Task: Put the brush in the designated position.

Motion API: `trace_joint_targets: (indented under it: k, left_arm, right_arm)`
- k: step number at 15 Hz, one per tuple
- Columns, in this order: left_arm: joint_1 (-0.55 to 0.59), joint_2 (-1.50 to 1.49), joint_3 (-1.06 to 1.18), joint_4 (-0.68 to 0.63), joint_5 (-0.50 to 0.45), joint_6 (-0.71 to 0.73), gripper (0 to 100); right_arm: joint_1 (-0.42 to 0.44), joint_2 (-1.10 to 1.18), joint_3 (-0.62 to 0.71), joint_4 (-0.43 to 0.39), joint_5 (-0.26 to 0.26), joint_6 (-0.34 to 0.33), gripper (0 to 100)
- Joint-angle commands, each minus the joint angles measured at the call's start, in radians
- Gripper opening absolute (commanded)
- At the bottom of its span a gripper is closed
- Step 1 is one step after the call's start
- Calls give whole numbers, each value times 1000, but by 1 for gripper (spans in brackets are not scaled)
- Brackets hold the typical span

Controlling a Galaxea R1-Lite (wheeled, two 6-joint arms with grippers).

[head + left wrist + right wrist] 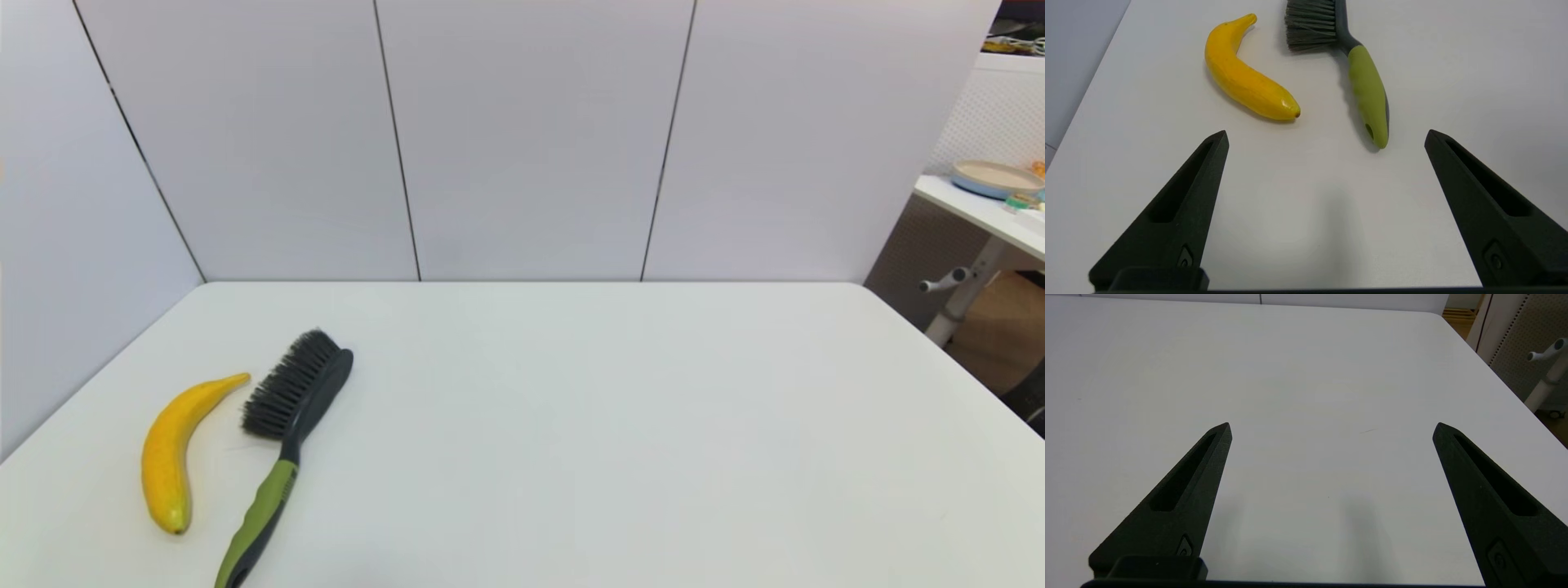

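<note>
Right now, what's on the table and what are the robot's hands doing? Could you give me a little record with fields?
brush: lying flat on the robot's left side, bristles toward the banana, ungripped
banana: just left of the brush, apart from it
left gripper: open, short of the brush handle's end
right gripper: open, over bare table
brush moved yet: no sign of it

the bench lies bare across its middle and whole right side, giving wide room from the near edge to the far wall panels. the only obstacles sit near-left: the brush and, just left of it, a banana, with a narrow gap between them. the left gripper, jaws spread wide, has bare bench between it and the brush handle. the right gripper, jaws also wide, faces bare bench.
</note>
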Motion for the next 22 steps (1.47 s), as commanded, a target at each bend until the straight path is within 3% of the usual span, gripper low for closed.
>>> trace_joint_targets:
  k: [1, 22]
  left_arm:
    - [9, -178, 103, -56, 20, -94, 100]
    - [9, -178, 107, -66, 50, -119, 100]
  right_arm:
    - [1, 1, 2, 0, 0, -1, 100]
    - [0, 1, 2, 0, 0, -1, 100]
